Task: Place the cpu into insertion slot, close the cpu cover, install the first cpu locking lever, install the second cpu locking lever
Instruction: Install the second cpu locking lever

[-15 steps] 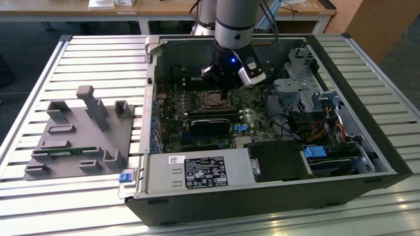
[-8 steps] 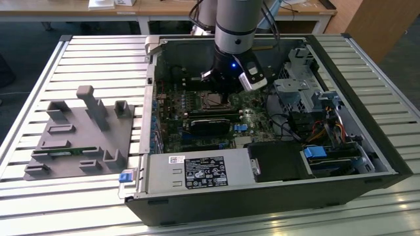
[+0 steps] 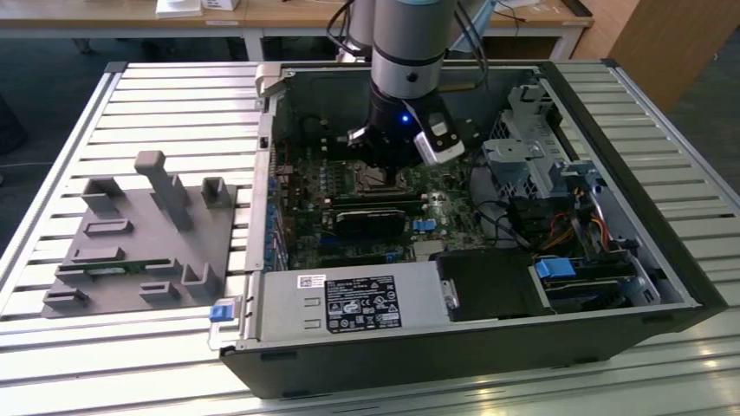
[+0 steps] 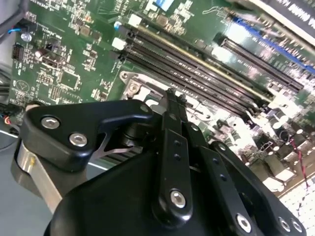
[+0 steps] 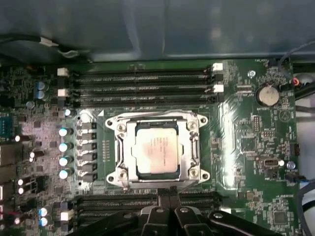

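Exterior view: the black gripper (image 3: 387,165) hangs low inside the open black computer case (image 3: 647,286), over the green motherboard (image 3: 303,227). First wrist view: its fingers pressed together, holding nothing, just beside the silvery square-windowed cpu cover (image 5: 125,152) closed over the dull silver cpu (image 5: 156,152) seated in the insertion slot (image 5: 114,123). Second wrist view: fingertips (image 4: 175,101) meet above the board

Robotics lab or electronics assembly workshop. An opened black desktop computer case (image 3: 486,260) lies on a slatted light-metal workbench (image 3: 173,95) beside a grey moulded parts fixture (image 3: 145,243), under a grey-and-black robot arm (image 3: 407,52). Behind stand wooden-topped desks (image 3: 289,13) on a dark floor.
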Robot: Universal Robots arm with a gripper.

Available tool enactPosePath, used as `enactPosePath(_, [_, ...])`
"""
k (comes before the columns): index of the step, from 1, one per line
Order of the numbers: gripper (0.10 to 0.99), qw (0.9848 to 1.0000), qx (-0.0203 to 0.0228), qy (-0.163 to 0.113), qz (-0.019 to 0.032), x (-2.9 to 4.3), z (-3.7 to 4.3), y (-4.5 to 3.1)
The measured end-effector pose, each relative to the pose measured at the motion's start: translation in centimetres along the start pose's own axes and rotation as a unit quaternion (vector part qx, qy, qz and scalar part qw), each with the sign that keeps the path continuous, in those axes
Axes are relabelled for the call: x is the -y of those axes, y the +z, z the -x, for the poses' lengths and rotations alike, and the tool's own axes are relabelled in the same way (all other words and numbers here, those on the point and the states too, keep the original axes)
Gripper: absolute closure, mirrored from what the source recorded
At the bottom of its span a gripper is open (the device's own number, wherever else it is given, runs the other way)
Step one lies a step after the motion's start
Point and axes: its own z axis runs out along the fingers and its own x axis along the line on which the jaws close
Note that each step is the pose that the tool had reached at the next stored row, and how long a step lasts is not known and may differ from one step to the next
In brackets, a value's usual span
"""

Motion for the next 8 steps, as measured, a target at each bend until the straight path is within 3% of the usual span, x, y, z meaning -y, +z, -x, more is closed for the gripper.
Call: enactPosePath(8, [0.980,1.0000,0.0000,0.000,0.0001,0.32,-1.72,-0.02])
